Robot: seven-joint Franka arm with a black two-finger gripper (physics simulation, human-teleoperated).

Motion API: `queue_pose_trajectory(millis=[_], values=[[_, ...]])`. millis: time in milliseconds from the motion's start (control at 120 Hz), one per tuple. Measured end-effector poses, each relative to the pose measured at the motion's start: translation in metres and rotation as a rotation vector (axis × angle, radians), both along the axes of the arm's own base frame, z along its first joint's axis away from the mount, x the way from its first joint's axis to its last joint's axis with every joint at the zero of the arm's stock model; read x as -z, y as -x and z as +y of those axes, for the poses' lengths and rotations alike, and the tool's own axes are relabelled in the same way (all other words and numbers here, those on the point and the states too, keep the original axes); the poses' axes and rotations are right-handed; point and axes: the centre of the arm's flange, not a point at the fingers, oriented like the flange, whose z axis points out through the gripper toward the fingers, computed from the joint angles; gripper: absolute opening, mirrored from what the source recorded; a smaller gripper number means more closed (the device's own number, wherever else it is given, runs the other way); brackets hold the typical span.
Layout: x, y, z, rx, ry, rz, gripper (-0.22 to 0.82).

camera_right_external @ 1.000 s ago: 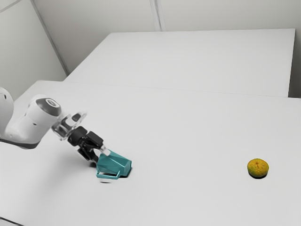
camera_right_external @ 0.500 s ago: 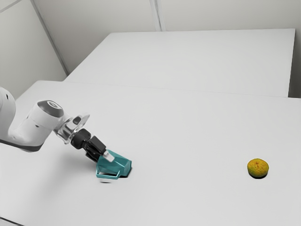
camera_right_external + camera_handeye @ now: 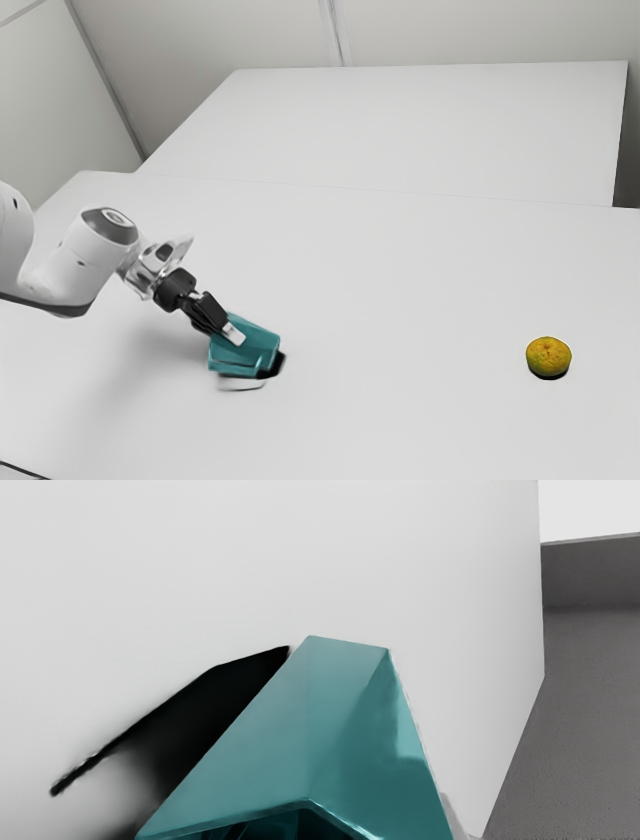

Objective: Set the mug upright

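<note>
— Where were we, exactly?

— In a room with pale walls [image 3: 220, 35], at a white table [image 3: 400, 270], with another white surface [image 3: 420, 125] beyond it. At the exterior view's lower left, a dark line [image 3: 25, 470] crossed the corner

— And then, going left to right?

— Our white arm [image 3: 72, 262] came first, reaching down toward the exterior view's right. Our black gripper [image 3: 232, 333] was at the end of it, tilted low over the table

— Did we have anything in it?

— We did: we had it pinched on the teal mug [image 3: 257, 350], with one pale fingertip in sight against the mug's side

— Was the mug upright?

— No, we had it tipped over, its mouth toward our gripper and its base toward the exterior view's right. At least part of it was raised off the table; we could not tell whether the base touched down

— What did we see from the wrist?

— The mug's slanting sides narrowing away from us, the dark inside of its mouth near us, and a black shadow [image 3: 185, 735] spreading over the table beside it

— Anything further right?

— Well apart from the mug, toward the exterior view's right, we had a round yellow fruit [image 3: 548, 357] sitting on the table
</note>
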Motion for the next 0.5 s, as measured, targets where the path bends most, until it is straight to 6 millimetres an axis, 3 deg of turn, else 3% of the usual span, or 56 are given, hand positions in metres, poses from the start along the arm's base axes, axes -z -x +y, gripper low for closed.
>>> queue_pose_trajectory(millis=[267, 500], values=[[-0.039, -0.012, -0.021, 0.084, -0.113, -0.129, -0.15], [-0.071, -0.034, -0.024, 0.233, -0.441, -0.201, -0.16]])
